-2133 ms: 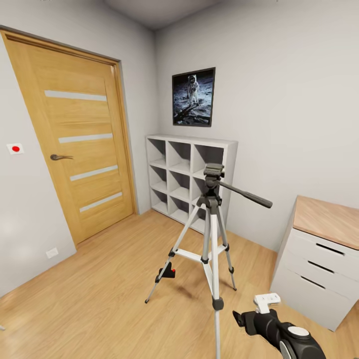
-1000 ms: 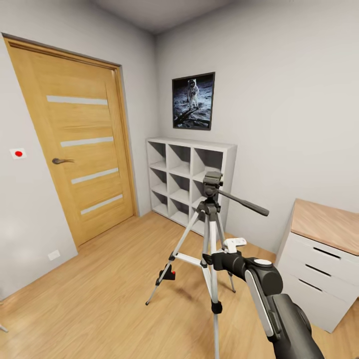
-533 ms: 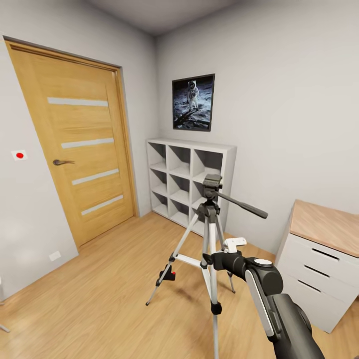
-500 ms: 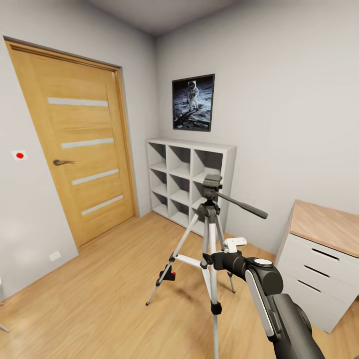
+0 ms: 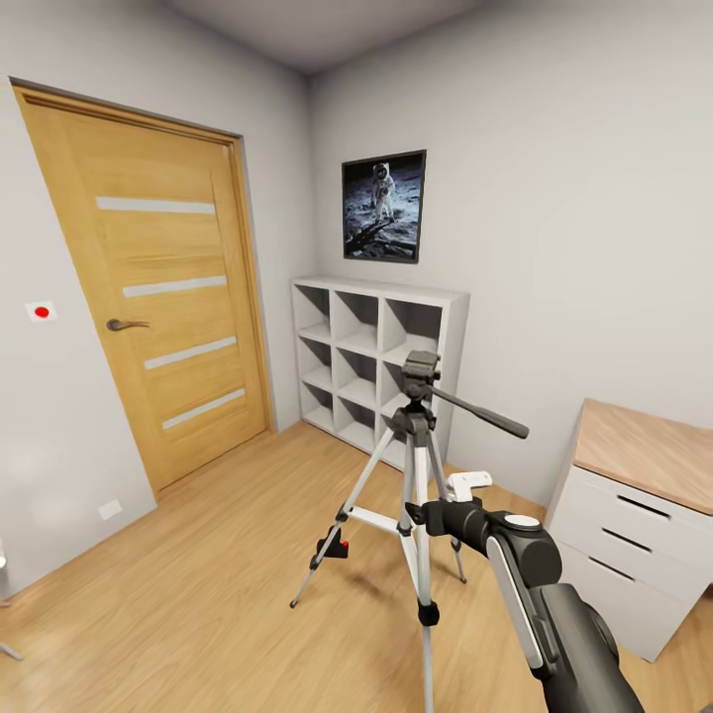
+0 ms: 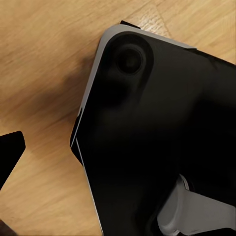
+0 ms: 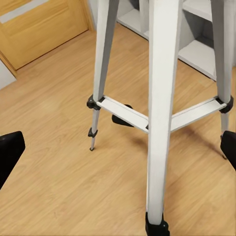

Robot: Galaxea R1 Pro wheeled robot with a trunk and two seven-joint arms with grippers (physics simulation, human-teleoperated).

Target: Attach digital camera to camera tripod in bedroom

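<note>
The camera tripod (image 5: 420, 436) stands on the light wood floor in the middle of the head view, with silver legs, a dark head and a pan handle (image 5: 485, 414) pointing right. The digital camera (image 5: 333, 546), small and black with a red spot, lies on the floor between the tripod's legs. My right arm reaches in from the lower right, its gripper (image 5: 416, 515) open just in front of the near leg. In the right wrist view the tripod's legs (image 7: 161, 113) stand between my spread fingertips (image 7: 10, 153), with the camera (image 7: 122, 119) dark behind the cross brace. My left gripper (image 6: 10, 153) hangs over the floor beside my black base (image 6: 157, 132).
A closed wooden door (image 5: 158, 297) is at the left. A white cube shelf (image 5: 376, 347) stands against the back wall under an astronaut picture (image 5: 384, 203). A white desk with drawers and a wooden top (image 5: 644, 495) is at the right. Open floor lies left of the tripod.
My right arm has risen from the lower right corner and reached up to the tripod's near leg. The view has drifted slightly back; the tripod and camera stand as before.
</note>
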